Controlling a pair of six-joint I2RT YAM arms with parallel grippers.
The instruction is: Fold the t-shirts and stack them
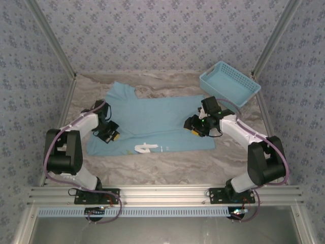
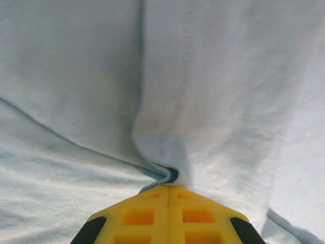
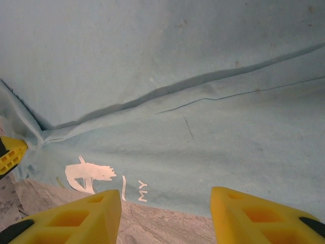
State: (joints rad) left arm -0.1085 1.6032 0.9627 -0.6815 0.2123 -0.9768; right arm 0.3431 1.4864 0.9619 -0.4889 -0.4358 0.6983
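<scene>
A light sky-blue t-shirt [image 1: 152, 119] lies spread across the marbled table, folded so its white logo [image 1: 144, 148] shows at the near edge. My left gripper [image 1: 110, 133] is at the shirt's left side, its yellow jaws pressed together on a pinched ridge of the cloth [image 2: 170, 173]. My right gripper [image 1: 195, 126] hovers over the shirt's right part with its fingers [image 3: 86, 216] wide apart and nothing between them. Below it I see the shirt [image 3: 177, 101], the white logo and lettering [image 3: 101, 178] and the near hem.
A light-blue plastic lattice basket [image 1: 229, 83] stands at the back right corner. Bare marbled table [image 1: 167, 165] runs along the front of the shirt. Aluminium frame posts rise at both back corners.
</scene>
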